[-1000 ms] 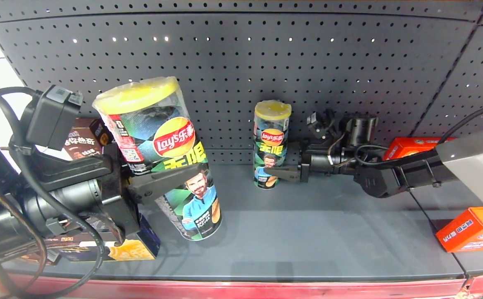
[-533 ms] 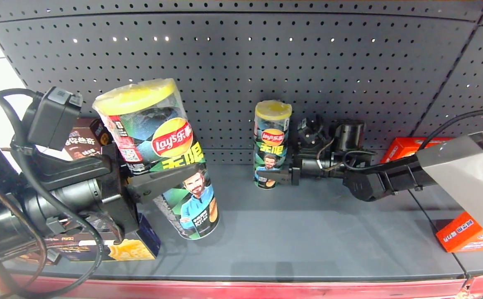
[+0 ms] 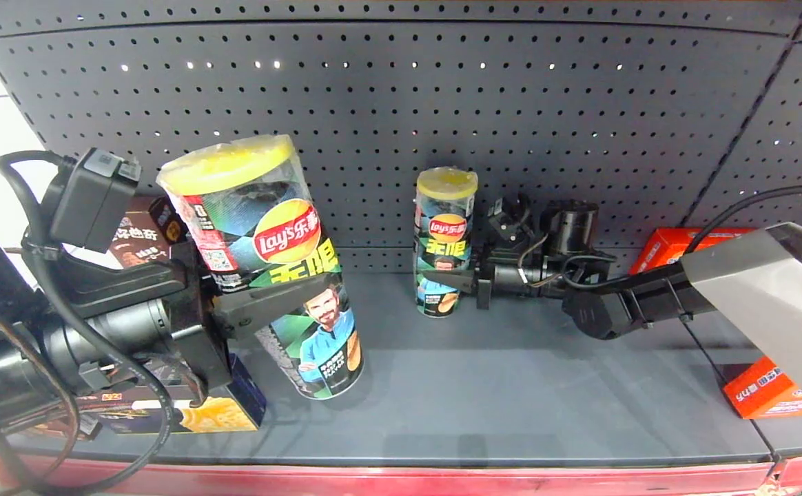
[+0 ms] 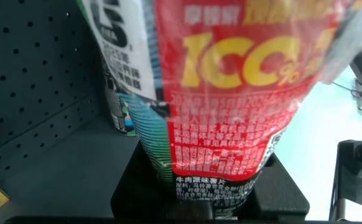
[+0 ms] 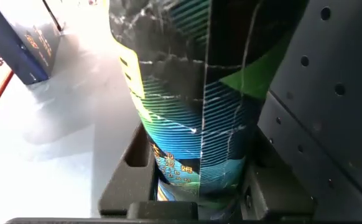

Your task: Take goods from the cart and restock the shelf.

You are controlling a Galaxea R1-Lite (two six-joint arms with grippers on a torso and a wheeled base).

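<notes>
Left end effector (image 3: 291,303) is clenched on the front chip can (image 3: 263,234), fingers across its lower middle. That can is tilted near the shelf's (image 3: 511,386) front left corner; we can't tell if its base touches.

Right end effector (image 3: 442,279) is clamped on the back chip can (image 3: 444,227), low on the body. It's upright at the shelf's back edge, close to the pegboard wall (image 3: 442,103).

We judge both cans light, stiff cardboard tubes that dent if squeezed hard. The film wrap looks slick, and they're tall, so tippy. Best hold is mid-body, below the lid.

The head view gives layout: blue box (image 3: 235,406) at the front left corner, orange boxes (image 3: 766,396) at the right edge.

The left wrist view adds the front chip can's red-printed rear face (image 4: 231,93) seated between the jaws. The right wrist view adds crinkled film on the back chip can (image 5: 193,112).
</notes>
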